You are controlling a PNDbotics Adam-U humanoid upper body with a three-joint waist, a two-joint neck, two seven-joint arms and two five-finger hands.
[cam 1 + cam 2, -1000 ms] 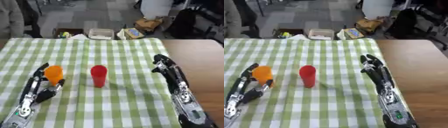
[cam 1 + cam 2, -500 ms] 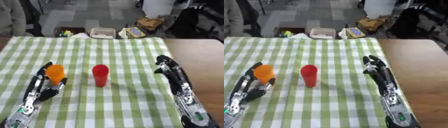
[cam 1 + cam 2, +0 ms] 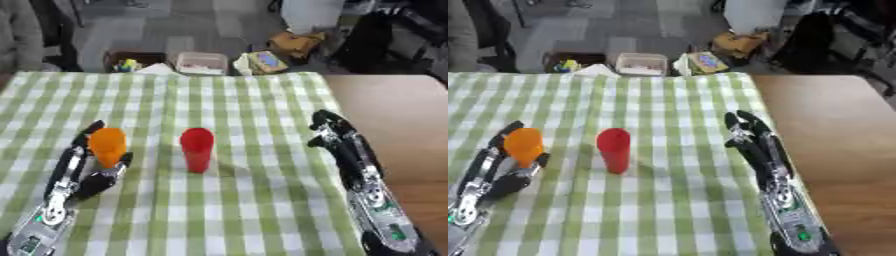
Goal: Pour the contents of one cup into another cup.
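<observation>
Nearest to me, my left hand (image 3: 87, 172) lies at the lower left of the green checked tablecloth (image 3: 262, 210) with its fingers and thumb set either side of the orange cup (image 3: 108, 146), which stands upright between them; I judge that a grasp on the cup, though I cannot tell how fully the fingers close behind it. My right hand (image 3: 754, 142) is held above the cloth at the right, fingers bent and relaxed, holding nothing, near the cloth's edge where the bare wooden table (image 3: 833, 125) begins. Between the two hands, just to the right of the orange cup and apart from it, stands the red cup (image 3: 196, 149), upright, open end up as far as I can see. To do this step well I would settle the grip low on the orange cup, lift it straight up before moving sideways, then carry it over the red cup's mouth and tip slowly, keeping clear of its rim, since a narrow cup like that looks easy to knock over. Beyond the table, boxes and bins (image 3: 199, 62) sit on the floor.
</observation>
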